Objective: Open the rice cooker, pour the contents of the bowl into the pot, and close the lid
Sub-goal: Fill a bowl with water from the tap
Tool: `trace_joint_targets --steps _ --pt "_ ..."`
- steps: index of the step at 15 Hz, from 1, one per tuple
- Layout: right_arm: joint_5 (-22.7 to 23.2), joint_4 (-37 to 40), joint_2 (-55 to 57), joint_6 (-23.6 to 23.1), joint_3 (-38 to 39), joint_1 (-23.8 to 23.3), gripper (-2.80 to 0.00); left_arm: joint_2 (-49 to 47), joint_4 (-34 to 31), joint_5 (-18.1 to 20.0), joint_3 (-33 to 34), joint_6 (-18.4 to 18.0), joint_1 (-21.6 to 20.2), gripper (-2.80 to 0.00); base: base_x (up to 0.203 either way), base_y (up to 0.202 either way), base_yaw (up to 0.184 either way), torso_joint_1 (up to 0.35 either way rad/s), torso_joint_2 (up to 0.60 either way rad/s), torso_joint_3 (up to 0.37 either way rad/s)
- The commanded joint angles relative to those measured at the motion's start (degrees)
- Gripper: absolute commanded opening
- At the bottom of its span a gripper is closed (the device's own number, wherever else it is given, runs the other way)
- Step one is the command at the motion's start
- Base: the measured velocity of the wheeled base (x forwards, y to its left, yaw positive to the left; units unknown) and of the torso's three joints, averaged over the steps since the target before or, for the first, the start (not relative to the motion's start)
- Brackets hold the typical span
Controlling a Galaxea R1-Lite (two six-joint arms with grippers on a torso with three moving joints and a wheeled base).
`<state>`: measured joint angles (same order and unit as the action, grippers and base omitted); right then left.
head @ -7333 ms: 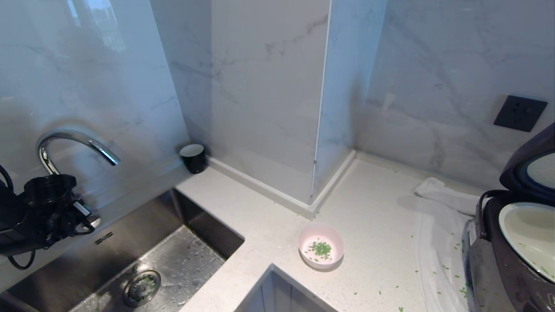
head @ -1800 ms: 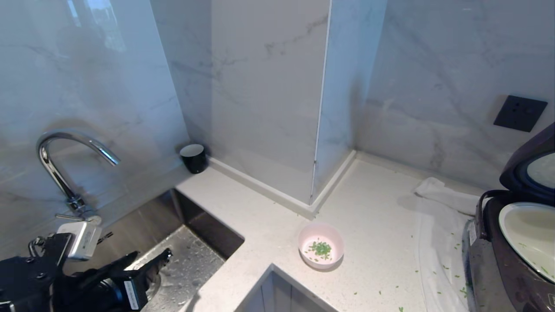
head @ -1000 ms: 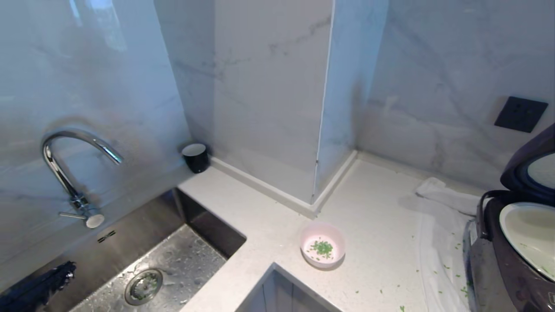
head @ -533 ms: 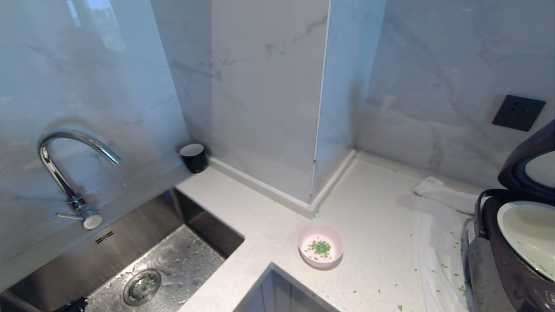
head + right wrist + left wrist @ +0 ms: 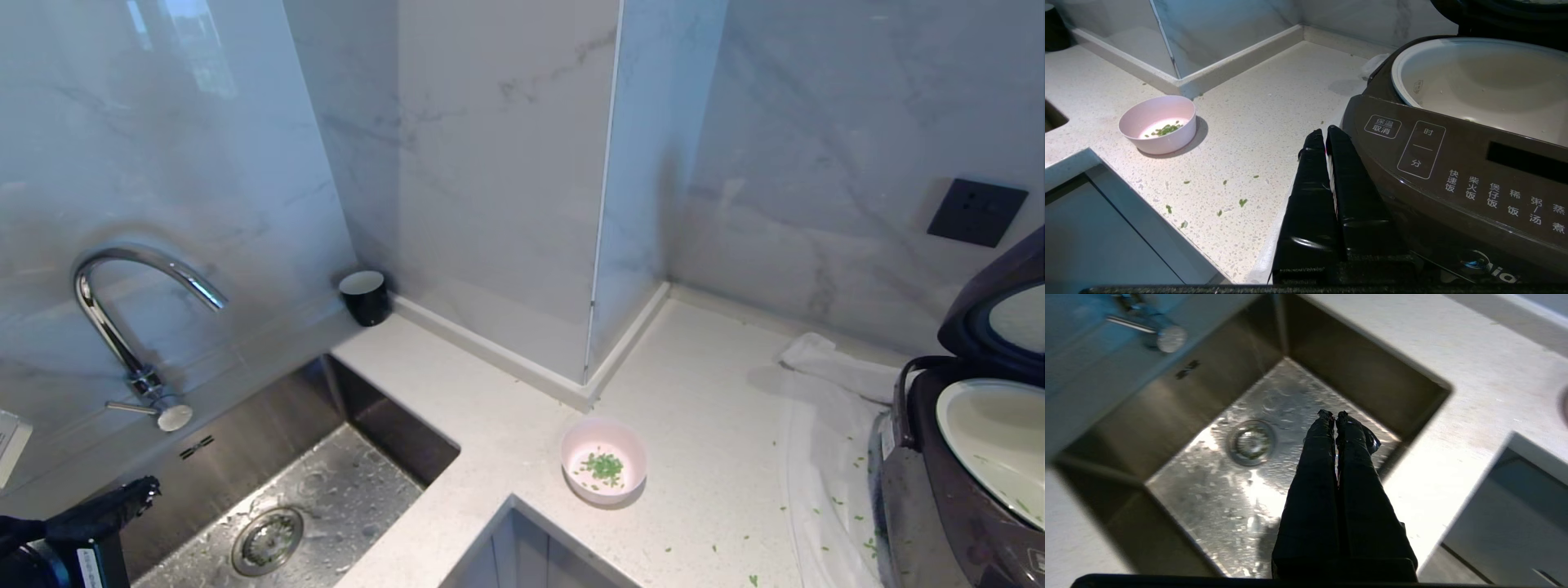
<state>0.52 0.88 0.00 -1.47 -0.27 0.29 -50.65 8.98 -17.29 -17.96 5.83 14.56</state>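
Note:
The pale pink bowl (image 5: 603, 462) sits on the white counter near its front corner, with green contents (image 5: 605, 467) inside; the right wrist view shows the bowl (image 5: 1157, 123) too. The dark rice cooker (image 5: 955, 498) stands at the far right with its lid (image 5: 998, 302) raised and the cream pot (image 5: 988, 433) exposed, a few green bits in it. My left gripper (image 5: 139, 492) is shut and empty, low at the left over the steel sink (image 5: 1167, 416), its tips (image 5: 1333, 415) together. My right gripper (image 5: 1322, 131) is shut and empty, parked beside the cooker's control panel (image 5: 1453, 163).
A chrome tap (image 5: 131, 310) arches over the sink. A small black cup (image 5: 364, 297) stands against the wall corner. A white cloth (image 5: 824, 425) lies under and left of the cooker. Green bits (image 5: 1224, 196) are scattered on the counter. A dark wall socket (image 5: 977, 212) sits above the cooker.
My left arm dropped from beside the tap down out of the head view, and now its shut fingers rise back in at the lower left. The bowl and cooker stay put.

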Motion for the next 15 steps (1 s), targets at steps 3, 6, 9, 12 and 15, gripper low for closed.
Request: trace_joint_targets --steps 3,6,9,12,15 --pt "0.00 0.00 0.00 -0.02 0.00 -0.03 -2.80 -2.56 1.20 -11.01 -1.65 -2.37 -0.43 -2.80 0.000 0.000 0.000 0.000 0.00 0.000" --pt "0.00 0.00 0.00 -0.02 0.00 0.02 -2.80 2.80 4.22 -13.42 -0.96 -2.68 -1.94 -2.80 0.000 0.000 0.000 0.000 0.00 0.000" --pt "0.00 0.00 0.00 -0.02 0.00 -0.03 -2.80 9.71 4.84 -13.34 -0.39 -4.08 -6.94 -2.80 0.000 0.000 0.000 0.000 0.00 0.000" --pt "0.00 0.00 0.00 -0.02 0.00 0.06 -2.80 18.36 4.91 -12.78 0.21 -6.73 -11.24 -2.80 0.000 0.000 0.000 0.000 0.00 0.000" --pt "0.00 0.00 0.00 -0.02 0.00 0.05 -2.80 25.74 4.83 -11.38 2.12 -8.58 -13.62 -2.80 0.000 0.000 0.000 0.000 0.00 0.000"
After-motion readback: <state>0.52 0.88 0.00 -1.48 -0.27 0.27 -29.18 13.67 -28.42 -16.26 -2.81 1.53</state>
